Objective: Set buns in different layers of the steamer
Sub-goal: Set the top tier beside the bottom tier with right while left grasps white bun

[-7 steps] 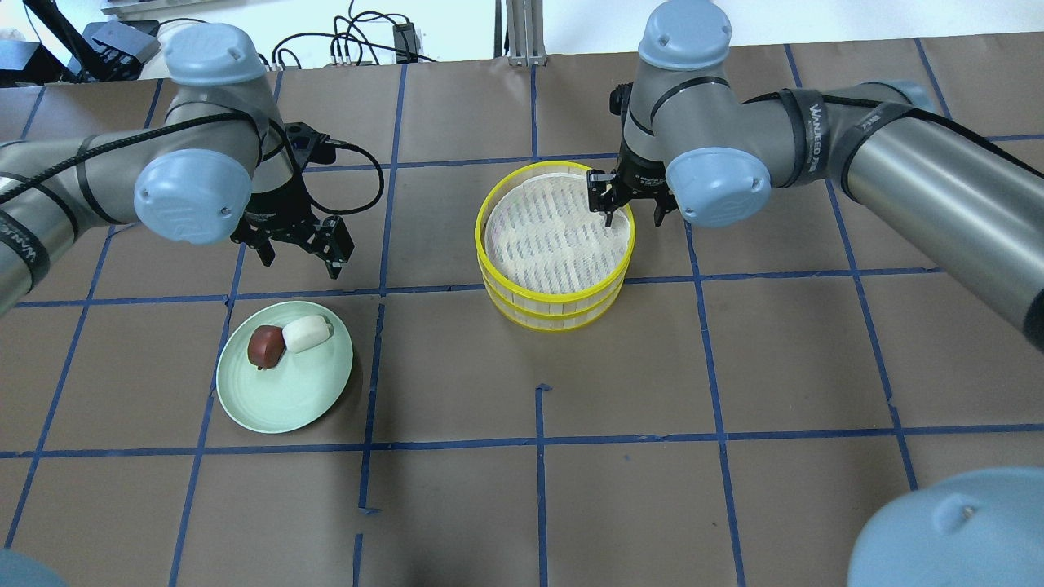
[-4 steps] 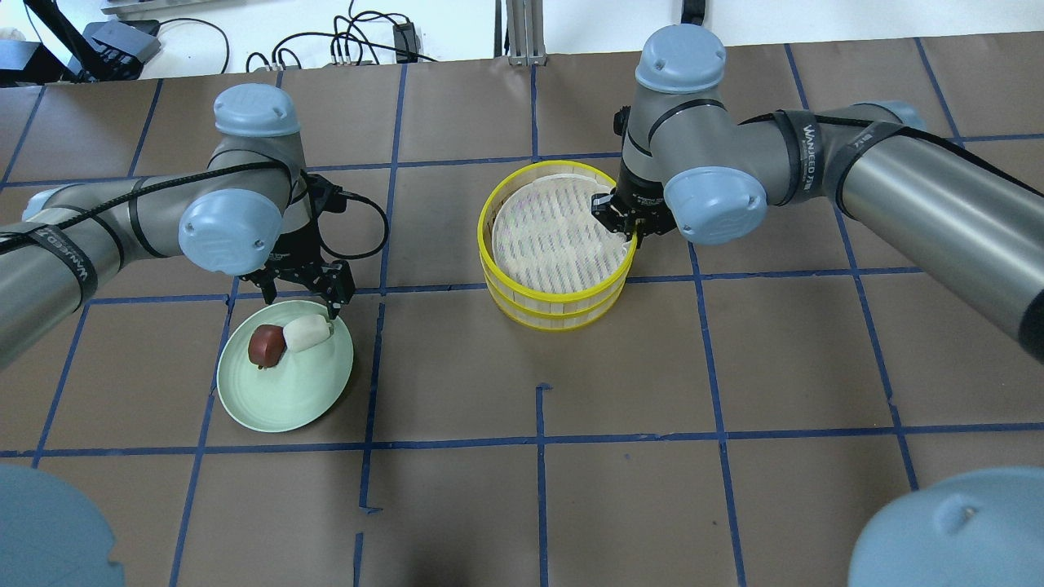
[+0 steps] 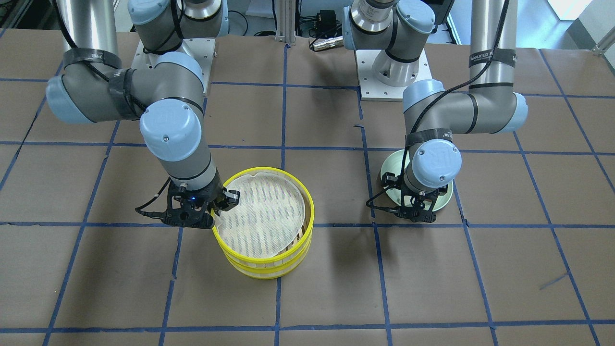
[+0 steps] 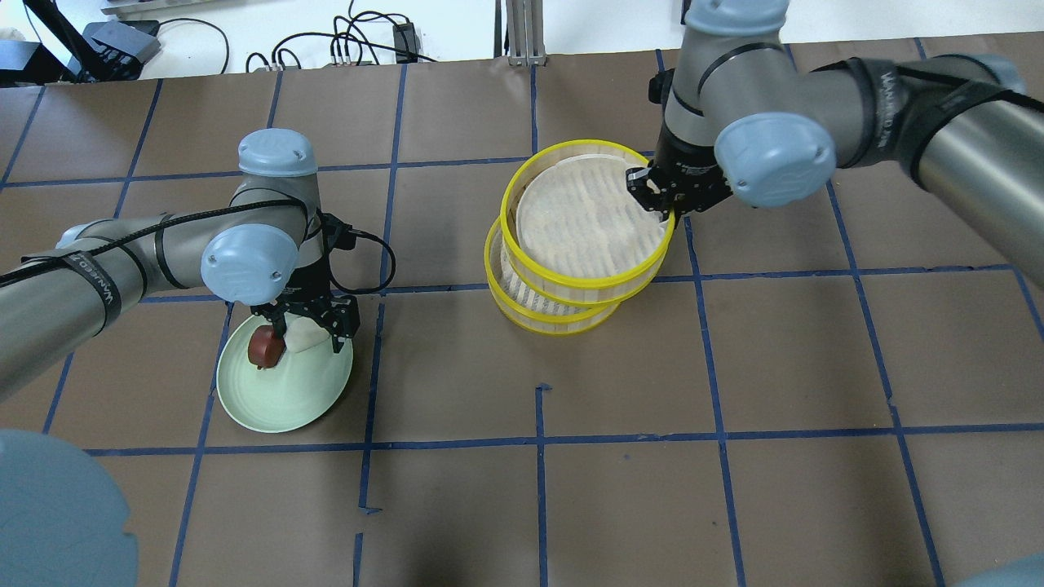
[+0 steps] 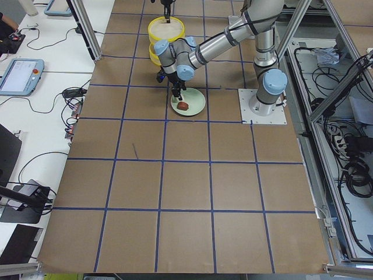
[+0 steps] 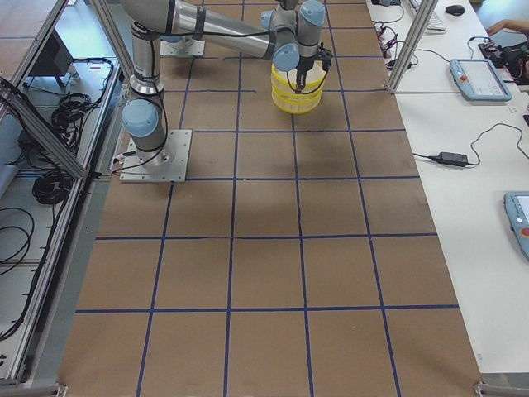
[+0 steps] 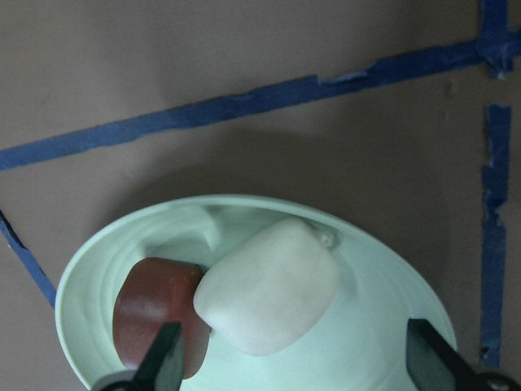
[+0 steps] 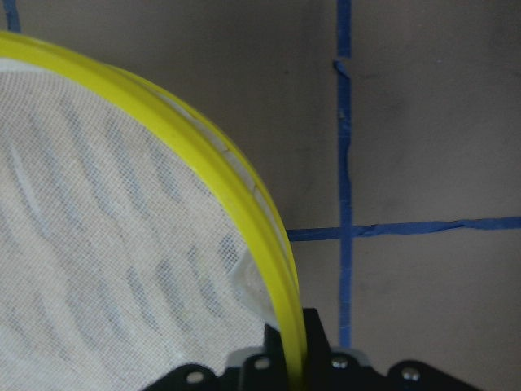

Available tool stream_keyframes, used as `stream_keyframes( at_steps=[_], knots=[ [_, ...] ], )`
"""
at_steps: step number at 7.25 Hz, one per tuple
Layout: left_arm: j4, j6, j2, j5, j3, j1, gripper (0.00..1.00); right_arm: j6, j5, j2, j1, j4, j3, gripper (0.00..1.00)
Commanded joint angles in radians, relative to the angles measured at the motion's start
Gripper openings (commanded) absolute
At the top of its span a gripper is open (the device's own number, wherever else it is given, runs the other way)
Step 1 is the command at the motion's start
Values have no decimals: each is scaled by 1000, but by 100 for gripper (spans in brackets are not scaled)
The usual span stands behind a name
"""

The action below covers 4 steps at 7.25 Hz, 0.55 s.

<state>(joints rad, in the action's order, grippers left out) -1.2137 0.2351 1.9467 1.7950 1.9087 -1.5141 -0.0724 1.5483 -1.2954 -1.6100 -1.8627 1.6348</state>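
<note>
On the left of the counter point(image 4: 734, 367) sits the pale green plate point(image 4: 281, 403). It carries the dark reddish-brown bun point(image 4: 264, 349) and the white bun point(image 7: 269, 297), which touch side by side at the plate's far edge. The left hand point(image 4: 308, 334) hangs low over them, released, one finger by the dark bun and the other beyond the white bun. Near the middle stands the lower steamer layer point(image 4: 538, 314). The upper steamer layer point(image 4: 591, 303) sits above it, offset toward the right arm; I cannot tell whether the two touch. The right hand point(image 4: 652, 191) is clenched on the upper layer's yellow rim. Both cloth linings are bare.
</note>
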Motion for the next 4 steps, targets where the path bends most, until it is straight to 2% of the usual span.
stream_keyframes(
  at_steps=[1, 2, 4],
  knots=[
    [2, -44, 6, 0, -6, -2, 17, 391, 3, -2, 241, 44, -13, 12],
    [5, -55, -26, 1, -22, -5, 2, 446, 37, 28, 315, 5, -12, 9],
    [3, -89, -142, -17, -97, -17, 2, 558, 58, 103, 375, -99, 32, 8]
  ],
)
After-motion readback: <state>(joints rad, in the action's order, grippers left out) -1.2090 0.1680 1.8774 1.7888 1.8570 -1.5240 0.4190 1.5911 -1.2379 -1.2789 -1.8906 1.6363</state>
